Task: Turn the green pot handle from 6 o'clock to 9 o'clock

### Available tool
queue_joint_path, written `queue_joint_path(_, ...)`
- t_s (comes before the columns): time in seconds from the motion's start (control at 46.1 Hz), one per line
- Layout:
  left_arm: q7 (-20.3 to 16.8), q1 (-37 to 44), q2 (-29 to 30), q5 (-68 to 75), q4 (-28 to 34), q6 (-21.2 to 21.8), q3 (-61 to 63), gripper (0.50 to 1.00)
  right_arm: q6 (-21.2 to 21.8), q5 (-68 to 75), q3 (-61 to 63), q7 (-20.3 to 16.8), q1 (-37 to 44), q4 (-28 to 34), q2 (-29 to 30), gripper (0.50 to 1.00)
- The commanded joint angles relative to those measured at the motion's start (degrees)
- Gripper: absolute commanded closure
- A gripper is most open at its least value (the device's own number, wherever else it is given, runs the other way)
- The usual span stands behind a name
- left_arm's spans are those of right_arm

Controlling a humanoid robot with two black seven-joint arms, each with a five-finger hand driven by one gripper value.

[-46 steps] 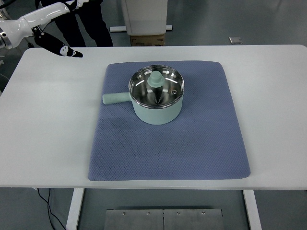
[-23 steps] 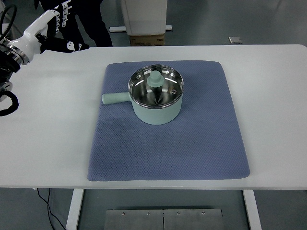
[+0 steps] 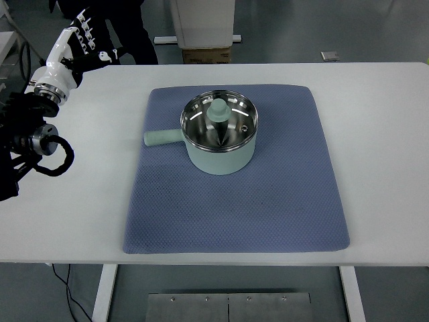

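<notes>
pale green round pot (image 3: pixel 220 149), shiny steel inside, stubby handle (image 3: pixel 161 137) pointing left; left hand (image 3: pixel 75 41) spread, empty.

The pale green pot (image 3: pixel 220 149) sat upright, its steel lid (image 3: pixel 218 121) with a green knob on top, and its stubby handle (image 3: pixel 161 137) pointed toward the picture's left.
</notes>
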Motion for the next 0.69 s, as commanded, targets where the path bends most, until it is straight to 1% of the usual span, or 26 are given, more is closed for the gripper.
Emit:
queue_joint_path(0.0,0.01,1.30,-1.80,-0.23,0.96,-0.02,-3.58,0.500,0.01,0.00,0.00,-0.01,0.01,0.00,0.00,0.500)
queue_joint_path(0.303,0.01,7.54,-10.32,-1.46,6.85,-0.81,-19.58,0.500,0.01,0.00,0.00,-0.01,0.01,0.00,0.00,0.500)
queue_joint_path(0.498,0.01,8.78,-12.43,-1.72,7.03,-0.90,-20.99,0.500,0.09,-0.09,-0.09,-0.01,0.01,0.09,0.00,0.500)
queue_joint_path(0.585,1.52,8.78,-12.61,-2.34,7.29,-1.60,-21.86,0.500,0.09,0.00,-0.09,-0.01,0.01,0.09,0.00,0.500)
queue_joint_path(0.672,2.58,8.78,-13.05,-3.31,8.87,-3.09,-22.30,0.500,0.09,0.00,0.00,-0.01,0.01,0.09,0.00,0.500)
